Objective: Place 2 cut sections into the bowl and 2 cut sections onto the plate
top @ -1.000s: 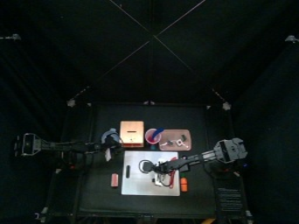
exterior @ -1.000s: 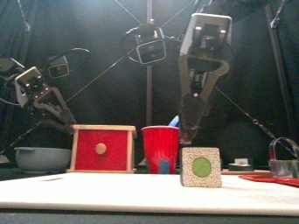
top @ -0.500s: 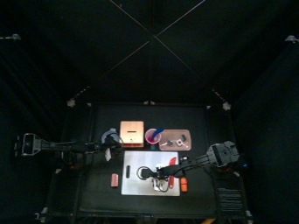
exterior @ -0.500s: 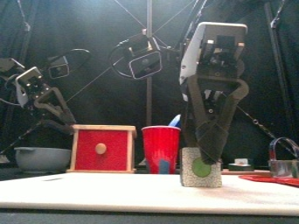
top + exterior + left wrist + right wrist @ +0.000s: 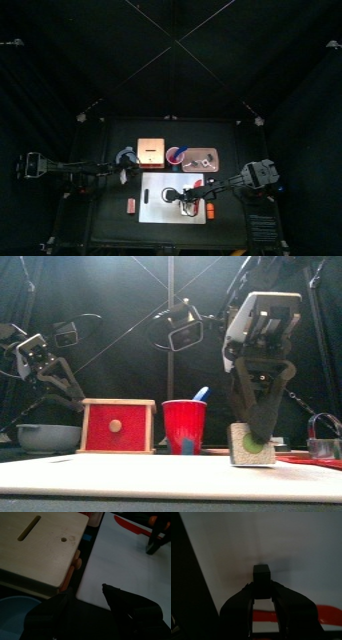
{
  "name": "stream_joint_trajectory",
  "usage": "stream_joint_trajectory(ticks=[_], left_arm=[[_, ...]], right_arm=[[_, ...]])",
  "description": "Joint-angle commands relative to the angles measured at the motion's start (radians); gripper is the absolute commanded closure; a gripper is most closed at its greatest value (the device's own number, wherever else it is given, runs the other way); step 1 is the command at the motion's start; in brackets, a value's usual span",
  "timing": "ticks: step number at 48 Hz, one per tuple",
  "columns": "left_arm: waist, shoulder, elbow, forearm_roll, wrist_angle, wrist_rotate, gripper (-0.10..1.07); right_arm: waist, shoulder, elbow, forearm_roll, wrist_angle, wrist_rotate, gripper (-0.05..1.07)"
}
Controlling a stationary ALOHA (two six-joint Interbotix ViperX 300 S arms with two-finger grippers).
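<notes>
In the right wrist view, my right gripper [image 5: 262,579] has its jaws closed against a small dark cut section [image 5: 262,571] resting on the white board [image 5: 251,542]. From the front, that chunk [image 5: 250,444] looks speckled grey with a green centre and stands on the board under the gripper [image 5: 249,428]. From above, this gripper [image 5: 181,195] is over the middle of the board [image 5: 160,210]. The pinkish plate [image 5: 201,157] lies behind the board. The bowl [image 5: 47,437] sits at the far left, below my left gripper [image 5: 63,376]. The bowl's blue rim [image 5: 13,609] also shows in the left wrist view.
A red cup [image 5: 183,426] stands behind the board, beside a red-fronted box [image 5: 118,426]. The red-handled knife [image 5: 314,612] lies on the board near my right gripper. Small orange and red blocks [image 5: 131,205] sit beside the board.
My right gripper came down over the cut section and its jaws closed in on it; the chunk shifted slightly right. The left arm stayed where it was.
</notes>
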Motion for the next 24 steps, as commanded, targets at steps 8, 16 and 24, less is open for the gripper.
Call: stream_joint_trajectory(ticks=[8, 16, 24], left_arm=[[-0.002, -0.002, -0.008, -0.005, -0.003, 0.0, 0.11], [0.0, -0.002, -0.009, -0.009, -0.003, 0.0, 0.11], [0.002, -0.002, -0.006, -0.018, -0.003, 0.0, 0.11]], right_arm=[[-0.21, -0.291, 0.202, -0.095, -0.003, 0.123, 0.52], [-0.353, -0.351, 0.284, -0.202, -0.103, 0.238, 0.52], [-0.393, -0.272, 0.284, -0.241, -0.218, 0.27, 0.52]])
